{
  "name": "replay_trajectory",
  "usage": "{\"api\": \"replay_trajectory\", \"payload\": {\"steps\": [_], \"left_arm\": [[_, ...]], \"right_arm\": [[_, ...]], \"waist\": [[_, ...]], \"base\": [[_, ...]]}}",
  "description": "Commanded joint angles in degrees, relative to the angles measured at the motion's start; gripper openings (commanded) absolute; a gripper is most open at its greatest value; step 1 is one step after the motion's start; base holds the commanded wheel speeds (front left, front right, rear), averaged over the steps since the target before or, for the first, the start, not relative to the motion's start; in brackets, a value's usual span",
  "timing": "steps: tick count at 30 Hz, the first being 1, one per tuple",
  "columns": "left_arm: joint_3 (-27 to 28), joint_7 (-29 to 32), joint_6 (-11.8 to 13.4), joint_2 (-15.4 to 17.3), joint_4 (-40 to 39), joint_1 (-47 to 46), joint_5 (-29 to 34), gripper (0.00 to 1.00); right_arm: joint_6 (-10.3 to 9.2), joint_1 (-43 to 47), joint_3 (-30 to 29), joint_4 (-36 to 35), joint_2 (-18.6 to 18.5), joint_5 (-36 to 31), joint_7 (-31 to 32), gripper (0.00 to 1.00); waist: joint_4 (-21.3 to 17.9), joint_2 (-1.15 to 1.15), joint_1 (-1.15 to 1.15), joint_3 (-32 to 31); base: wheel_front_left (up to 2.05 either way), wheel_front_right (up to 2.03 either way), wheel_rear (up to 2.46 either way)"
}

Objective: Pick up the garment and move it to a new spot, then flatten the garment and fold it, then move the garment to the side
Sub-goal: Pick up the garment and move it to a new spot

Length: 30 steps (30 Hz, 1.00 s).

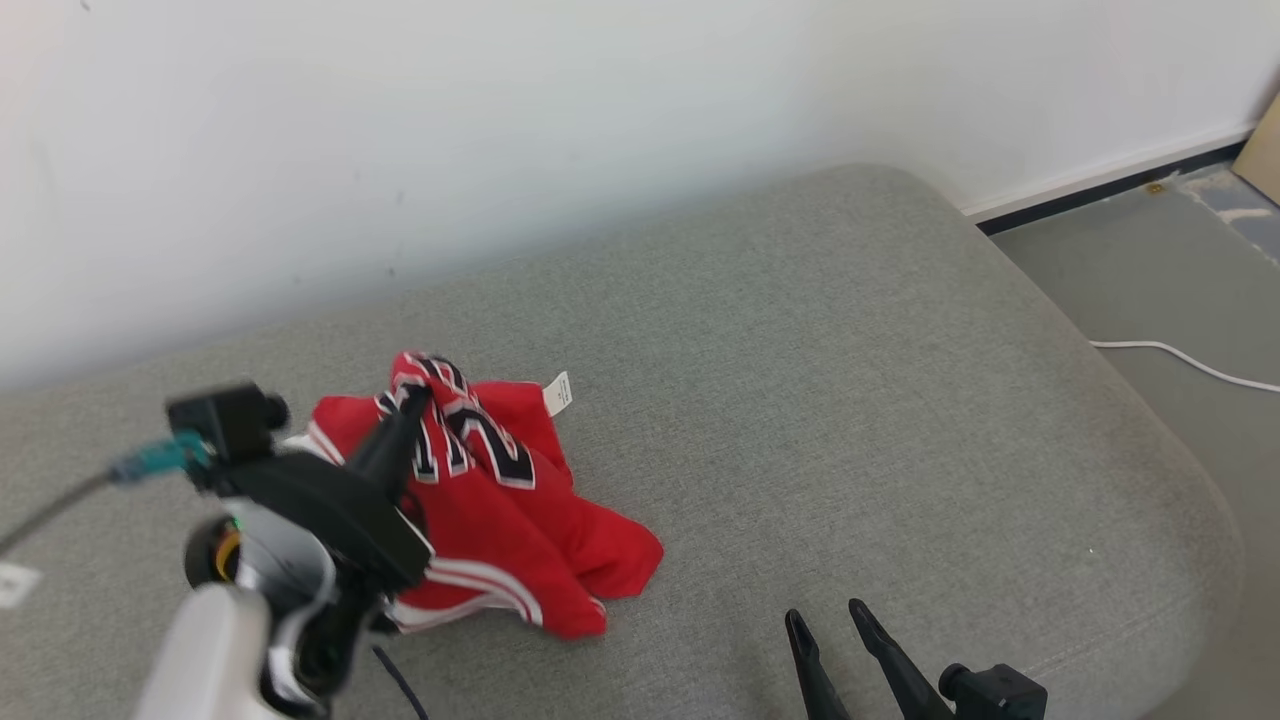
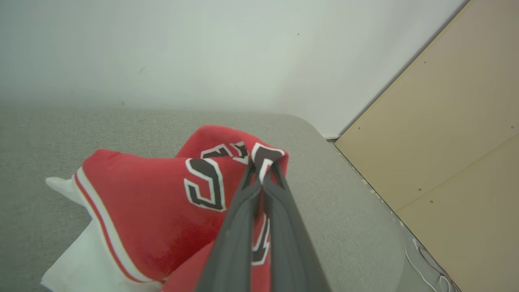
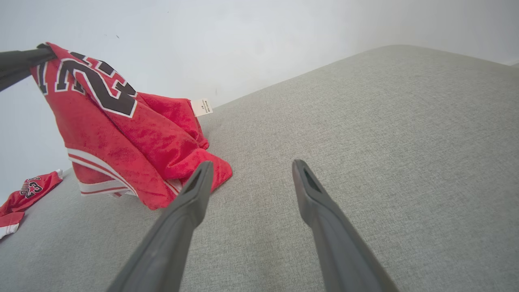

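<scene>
While left end effector (image 2: 263, 169) pinches the garment (image 1: 500, 525), right end effector (image 3: 253, 164) gapes, its view catching another jersey (image 3: 25, 194).

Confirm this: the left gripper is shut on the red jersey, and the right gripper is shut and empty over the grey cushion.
One thing is wrong. The right gripper is open, not shut: the right wrist view shows it spread wide, empty, over the cushion. The rest holds: the left gripper is shut on the jersey.

Red garment (image 1: 500, 525) (black numerals, white-edged), white-striped hem, grey cushion (image 1: 850, 400)
</scene>
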Motion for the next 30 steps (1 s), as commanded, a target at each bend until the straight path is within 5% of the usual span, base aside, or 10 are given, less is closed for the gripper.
{"api": "replay_trajectory", "payload": {"steps": [1, 5, 6, 7, 8, 19, 30], "left_arm": [[-1.1, -2.0, -0.6, -0.3, 1.5, 1.4, 2.0, 0.0], [-3.1, -8.2, -1.3, -3.5, 8.1, 4.0, 3.9, 0.0], [-3.7, -10.0, -1.2, -3.6, 9.4, 4.2, 5.1, 0.13], [-4.6, -11.6, -1.3, -3.9, 10.8, 4.5, 6.4, 0.51], [-5.0, -13.1, -1.3, -4.5, 12.1, 4.9, 6.8, 1.0], [-7.6, -31.1, -2.3, -6.1, 15.7, 11.5, 11.0, 1.0], [-0.2, -34.7, -3.5, -3.6, -0.2, 25.7, 20.0, 1.0]], "right_arm": [[-0.14, -0.3, 0.2, 0.1, -0.1, -0.3, 0.0, 1.0], [-0.14, -0.3, -0.2, 0.3, -0.1, -0.8, 0.0, 1.0], [-0.14, -0.3, -0.4, 0.4, -0.1, -1.0, 0.0, 1.0], [-0.14, -0.2, -0.6, 0.4, -0.1, -1.2, 0.0, 1.0], [-0.14, -0.1, -0.8, 0.4, -0.1, -1.3, 0.0, 1.0], [-0.14, 2.7, -5.3, 0.3, -0.1, -3.5, 0.2, 1.0], [-0.14, 6.3, -11.9, -1.5, -0.1, -7.3, 0.7, 1.0]], "waist": [[-0.5, 0.0, 0.0, 0.3], [-0.6, 0.0, 0.0, 0.0], [-0.5, 0.0, 0.0, 0.0], [-0.4, 0.0, 0.0, -0.1], [-0.3, 0.0, 0.0, -0.2], [4.7, 0.0, 0.0, -4.4], [11.2, 0.0, 0.0, -6.1]], "base": [[0.0, 0.0, 0.0], [0.0, 0.0, 0.0], [0.0, 0.0, 0.0], [0.0, 0.0, 0.0], [0.0, 0.0, 0.0], [0.0, 0.0, 0.0], [0.0, 0.0, 0.0]]}}
